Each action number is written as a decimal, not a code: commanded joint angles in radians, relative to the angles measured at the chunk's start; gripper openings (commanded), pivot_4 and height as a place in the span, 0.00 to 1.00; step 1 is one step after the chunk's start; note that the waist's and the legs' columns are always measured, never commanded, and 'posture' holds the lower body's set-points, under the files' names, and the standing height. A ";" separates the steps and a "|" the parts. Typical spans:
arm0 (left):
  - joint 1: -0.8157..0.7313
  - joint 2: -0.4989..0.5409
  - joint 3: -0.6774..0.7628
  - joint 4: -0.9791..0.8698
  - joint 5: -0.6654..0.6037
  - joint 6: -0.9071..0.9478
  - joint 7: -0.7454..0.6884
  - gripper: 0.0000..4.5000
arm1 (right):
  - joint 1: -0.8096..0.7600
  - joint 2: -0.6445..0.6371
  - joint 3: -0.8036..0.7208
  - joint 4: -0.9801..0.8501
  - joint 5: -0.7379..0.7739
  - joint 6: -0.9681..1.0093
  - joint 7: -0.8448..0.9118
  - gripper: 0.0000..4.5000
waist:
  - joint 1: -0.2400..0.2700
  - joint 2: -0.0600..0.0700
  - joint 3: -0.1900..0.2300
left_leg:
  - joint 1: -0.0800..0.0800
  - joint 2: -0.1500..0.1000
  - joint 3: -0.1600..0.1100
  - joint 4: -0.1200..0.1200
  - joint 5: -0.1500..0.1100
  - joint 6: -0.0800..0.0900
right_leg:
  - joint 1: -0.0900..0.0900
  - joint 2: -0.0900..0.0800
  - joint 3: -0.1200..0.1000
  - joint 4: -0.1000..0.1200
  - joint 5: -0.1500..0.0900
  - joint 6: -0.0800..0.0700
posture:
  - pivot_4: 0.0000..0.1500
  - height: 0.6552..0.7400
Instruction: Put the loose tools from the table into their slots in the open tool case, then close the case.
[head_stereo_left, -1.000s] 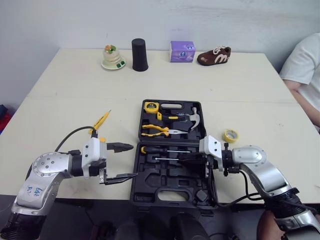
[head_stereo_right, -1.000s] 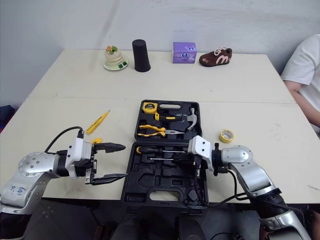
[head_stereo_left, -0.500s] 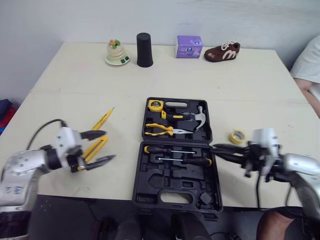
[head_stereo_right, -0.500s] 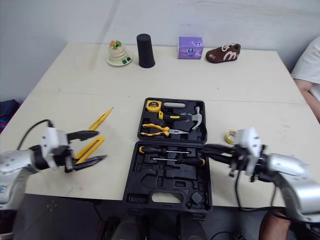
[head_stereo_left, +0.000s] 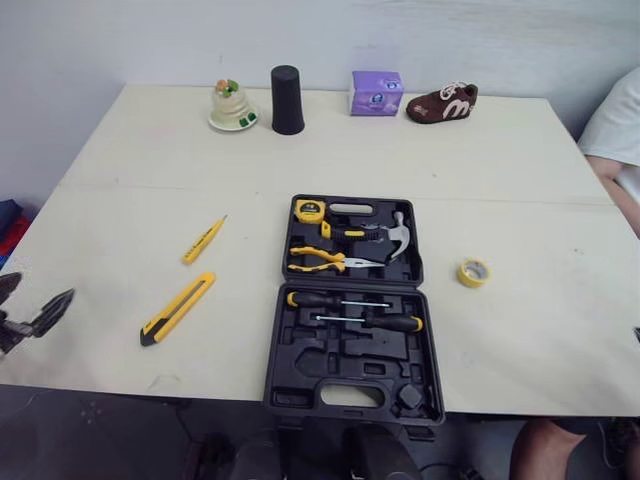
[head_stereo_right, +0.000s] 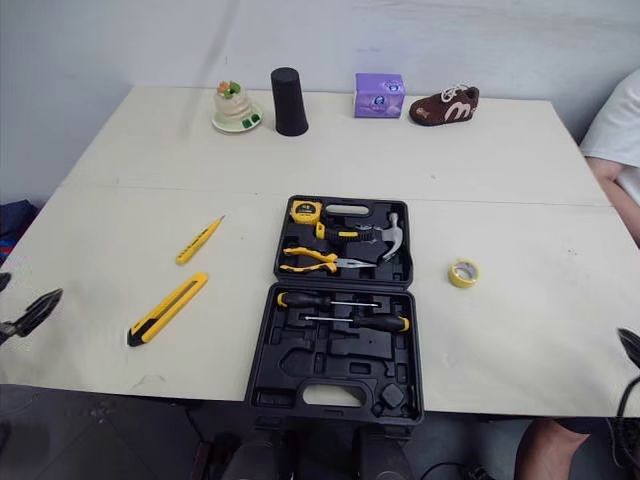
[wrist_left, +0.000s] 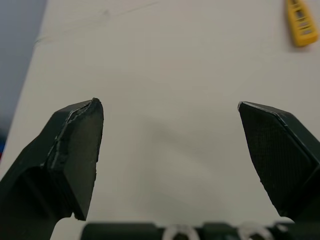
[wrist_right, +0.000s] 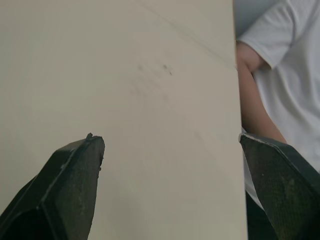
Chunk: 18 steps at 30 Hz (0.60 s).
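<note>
Left hand (wrist_left: 167, 104) and right hand (wrist_right: 168, 136) spread wide, empty.

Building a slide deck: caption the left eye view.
Open tool case at centre; yellow utility knife and yellow screwdriver loose at its left, tape roll at its right.

Head eyes overlook the whole tabletop (head_stereo_left: 500, 150); wrist cameras face it closely, past the left end effector (wrist_left: 167, 102) and right end effector (wrist_right: 168, 135).
</note>
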<state>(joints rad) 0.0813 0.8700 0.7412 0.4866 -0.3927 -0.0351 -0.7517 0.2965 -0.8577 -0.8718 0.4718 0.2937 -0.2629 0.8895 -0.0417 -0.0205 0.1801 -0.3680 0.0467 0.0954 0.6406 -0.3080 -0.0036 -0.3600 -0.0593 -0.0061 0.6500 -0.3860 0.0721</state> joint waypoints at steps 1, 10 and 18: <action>0.048 0.030 0.086 0.022 0.008 -0.009 0.060 1.00 | 0.051 -0.024 -0.051 0.089 -0.010 -0.097 -0.028 0.99 | -0.006 0.000 0.000 | 0.000 0.000 0.000 0.000 0.000 0.000 | 0.000 0.000 0.000 0.000 0.000 0.000 | 1.00 0.93; 0.066 -0.021 0.058 -0.191 -0.064 0.049 0.017 1.00 | 0.085 0.026 0.005 0.055 0.064 -0.145 0.012 0.99 | -0.012 0.000 0.000 | 0.001 0.000 0.000 -0.001 0.000 -0.003 | 0.001 -0.001 0.000 0.001 0.000 0.000 | 1.00 0.93; -0.011 0.040 -0.080 -0.309 -0.079 0.147 -0.115 1.00 | 0.064 0.052 0.121 -0.338 0.205 0.094 0.064 0.99 | -0.014 0.001 0.000 | 0.001 0.000 0.000 -0.004 0.002 -0.003 | 0.000 0.000 0.000 0.002 0.000 0.000 | 1.00 0.93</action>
<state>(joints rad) 0.0810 0.8837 0.6623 0.2146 -0.4468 0.0908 -0.8474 0.3628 -0.7981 -0.7380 0.2131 0.4519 -0.2110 0.9647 -0.0559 -0.0200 0.1799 -0.3669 0.0467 0.0952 0.6367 -0.3055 -0.0067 -0.3607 -0.0596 -0.0065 0.6523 -0.3860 0.0719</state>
